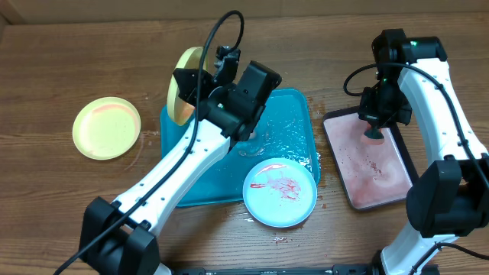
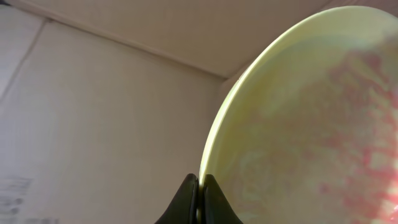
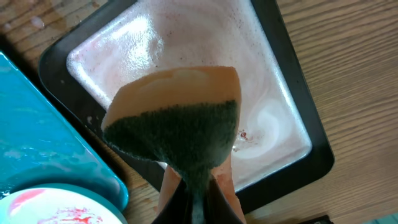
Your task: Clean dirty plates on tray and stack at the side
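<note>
Currently we are clamping a plate (image 2: pixel 298 124) by its rim in the left gripper (image 2: pixel 200 182), upright above the tray's (image 1: pixel 294 126) far left corner. The right gripper (image 3: pixel 198 194) is clamping the sponge (image 3: pixel 177 134), which should wipe the smeared face squarely.

The tabletop (image 1: pixel 46 69) is matt brown wood with visible grain. The teal tray (image 1: pixel 294 130) is glossy plastic, glistening wet. The light blue plate (image 1: pixel 280 192) and the yellow-green plate (image 2: pixel 298 124) look like smooth plastic. The sponge (image 3: pixel 180 137) has a rough dark green face on tan foam.
</note>
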